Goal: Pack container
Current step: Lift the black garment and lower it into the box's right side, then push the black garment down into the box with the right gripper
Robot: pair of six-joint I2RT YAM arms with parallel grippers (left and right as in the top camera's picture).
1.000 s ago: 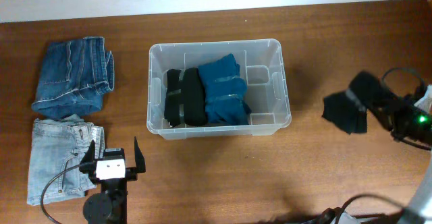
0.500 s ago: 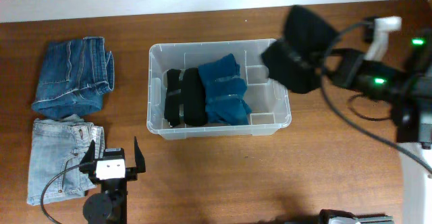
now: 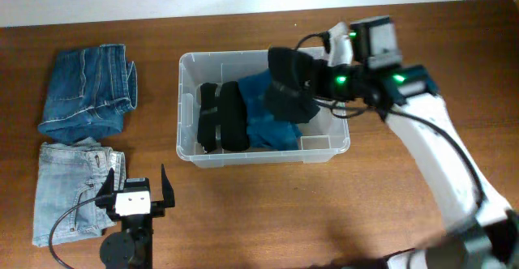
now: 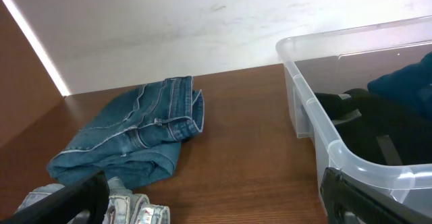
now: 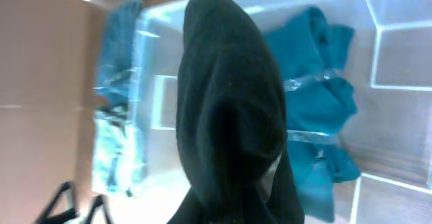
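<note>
While the right tool pinches the black garment above the container mid table, lower it into the bare right-hand bay beside the teal bundle before releasing. The left tool rests spread.

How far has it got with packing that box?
Roughly halfway, I'd judge. Done: a black bundle and a blue bundle lie side by side in the clear box. In hand: the right arm holds a black cloth over the box, not yet let go. To do: two folded pairs, dark jeans and pale jeans, wait on the table beside it.
</note>
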